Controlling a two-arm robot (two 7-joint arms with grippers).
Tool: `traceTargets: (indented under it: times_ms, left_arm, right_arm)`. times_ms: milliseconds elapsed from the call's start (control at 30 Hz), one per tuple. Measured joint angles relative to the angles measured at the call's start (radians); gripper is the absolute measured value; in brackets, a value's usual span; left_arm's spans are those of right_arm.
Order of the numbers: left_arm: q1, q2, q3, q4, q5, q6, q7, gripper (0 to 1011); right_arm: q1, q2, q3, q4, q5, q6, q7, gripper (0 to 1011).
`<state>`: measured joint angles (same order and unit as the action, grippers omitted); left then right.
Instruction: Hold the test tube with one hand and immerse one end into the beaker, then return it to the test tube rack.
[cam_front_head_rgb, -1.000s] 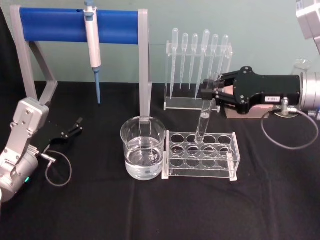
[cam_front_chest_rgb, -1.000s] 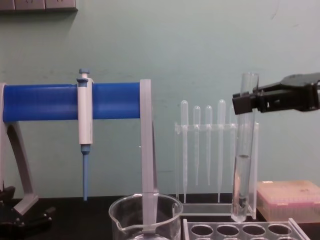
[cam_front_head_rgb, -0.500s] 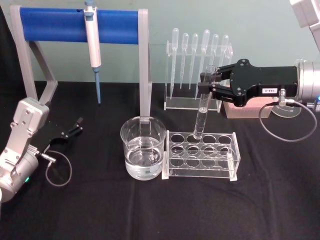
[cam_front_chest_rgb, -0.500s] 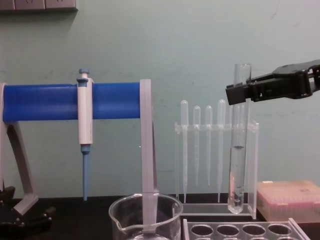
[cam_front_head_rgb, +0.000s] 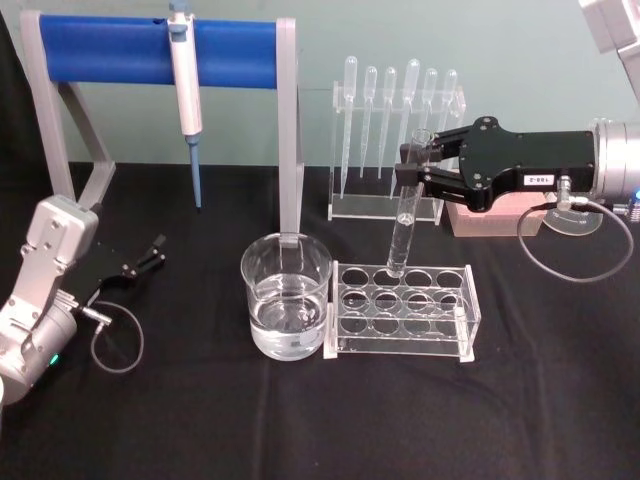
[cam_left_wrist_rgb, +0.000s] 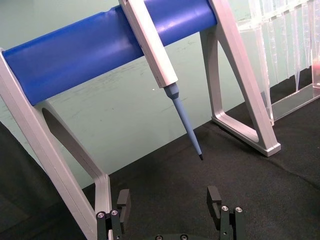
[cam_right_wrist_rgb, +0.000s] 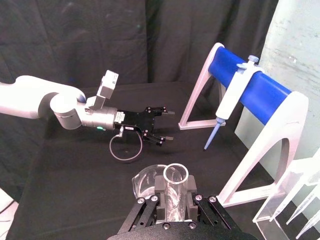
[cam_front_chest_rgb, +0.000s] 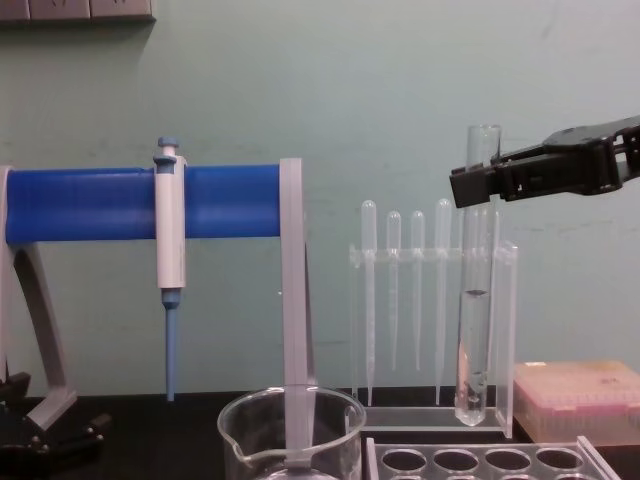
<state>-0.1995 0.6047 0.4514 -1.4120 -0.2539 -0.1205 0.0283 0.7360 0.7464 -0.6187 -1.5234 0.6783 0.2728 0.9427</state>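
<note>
My right gripper is shut on the test tube just below its flared rim. The long clear tube hangs nearly upright, a liquid line showing partway up it. Its round bottom sits just above the back row of the clear rack, to the right of the beaker. The wide glass beaker holds clear liquid and stands left of the rack, its spouted rim low in the chest view. The right wrist view has the tube's rim between my fingers. My left gripper rests open at the far left.
A grey stand with a blue bar holds a white-and-blue pipettor behind the beaker. A clear stand of frosted pipettes is behind the rack. A pink tip box sits at the right under my right arm.
My right gripper has lifted the test tube and carried it slightly left. The tube's bottom now hangs higher above the rack. The left arm has not moved.
</note>
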Motion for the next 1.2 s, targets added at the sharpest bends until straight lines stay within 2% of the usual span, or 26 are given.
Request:
traceTargets:
  times_ms: [1200]
  left_arm:
    - [0.0, 0.0, 0.0, 0.0, 0.0, 0.0, 0.0, 1000]
  right_arm:
    - [-0.002, 0.0, 0.003, 0.0, -0.002, -0.002, 0.001, 238]
